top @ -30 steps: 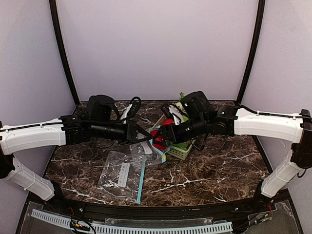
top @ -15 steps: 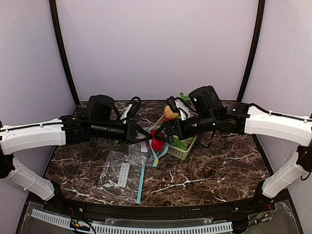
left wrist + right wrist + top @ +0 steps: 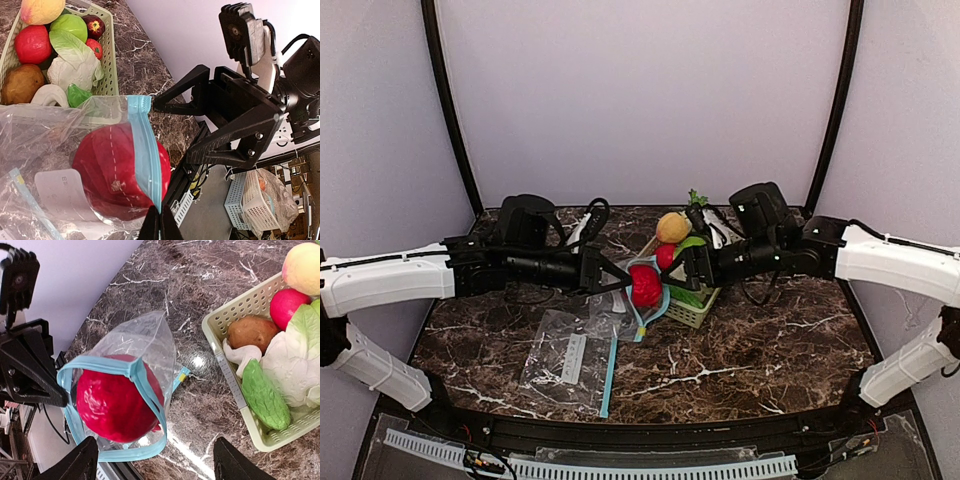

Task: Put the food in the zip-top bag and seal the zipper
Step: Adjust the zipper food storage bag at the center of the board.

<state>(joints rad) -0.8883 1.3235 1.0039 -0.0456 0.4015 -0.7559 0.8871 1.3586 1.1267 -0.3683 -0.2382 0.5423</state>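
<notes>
Right wrist: red food (image 3: 110,405) partly behind zipper (image 3: 142,382) of zip-top bag (image 3: 145,340)

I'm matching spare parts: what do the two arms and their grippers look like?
The left arm and right arm have white shell links with black joints and wrists. Black cables loop by each wrist. The left gripper and right gripper are black, with angular two-finger frames.

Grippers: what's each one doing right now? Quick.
Left gripper: closed, pinching the zip-top bag by its blue zipper edge.
Right gripper: open, holding nothing.
</notes>
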